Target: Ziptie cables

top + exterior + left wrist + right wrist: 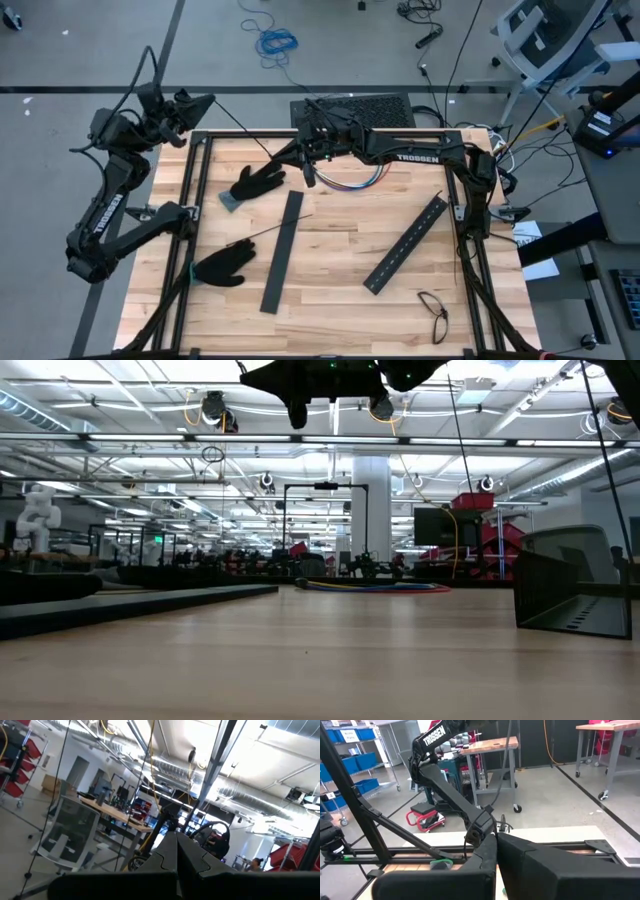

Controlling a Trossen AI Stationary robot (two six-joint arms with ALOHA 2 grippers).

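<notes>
The right hand [308, 176] hangs above the far part of the wooden surface [340, 290], its fingers [520, 865] pressed fully together on one end of a thin black ziptie; the right arm reaches across from the right side of the frame. The cables [352, 184], a loose bundle of red, blue and white wires, lie on the surface just beside this hand, toward its arm's side, and show in the low view as a flat coloured heap [372, 586] at the far edge. Another ziptie [268, 231], a very thin dark strip, lies on the surface nearer the front than the right hand, running from a black glove [222, 266] toward a long plain black bar [282, 251]. A second black glove [258, 183] lies just beside the right hand, on the side away from the cables. A slotted bar [407, 243] lies at a slant well to the front of the cables, and a pair of eyeglasses [434, 311] sits near the front edge. The left hand [200, 103] is held off the surface beyond its far left corner, fingers [192, 860] closed on the other end of the right hand's ziptie, well apart from the cables.
</notes>
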